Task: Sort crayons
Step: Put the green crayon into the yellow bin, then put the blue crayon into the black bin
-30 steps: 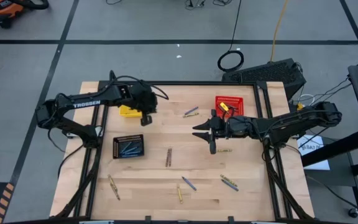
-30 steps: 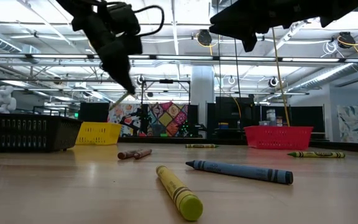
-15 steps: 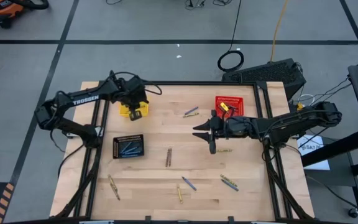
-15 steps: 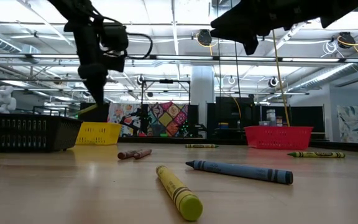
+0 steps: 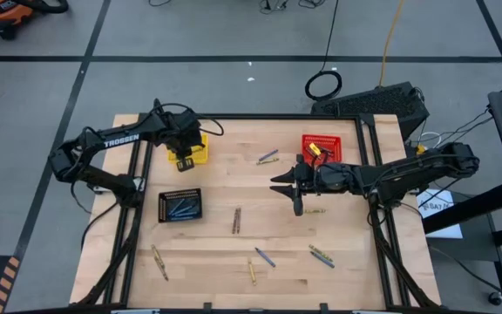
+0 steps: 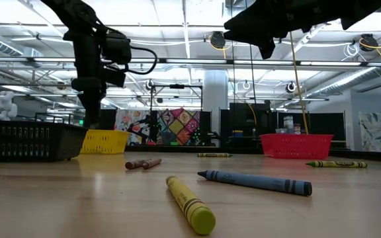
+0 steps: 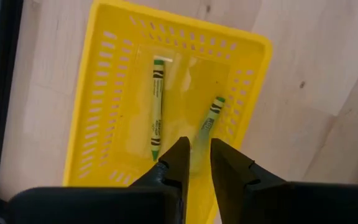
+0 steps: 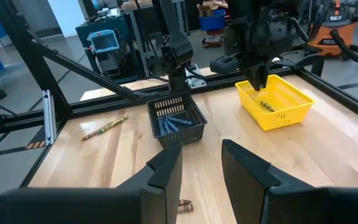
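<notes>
Yellow basket (image 7: 104, 99) holds two crayons (image 7: 156, 106).

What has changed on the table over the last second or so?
The left pincer carried a yellow crayon the last short way over the yellow basket and let it go; it now lies inside beside another. The pincer is open above the basket. The right pincer, open over mid-table, and the loose crayons stayed put.

"TROSSEN" on left arm (image 5: 116, 141)
</notes>
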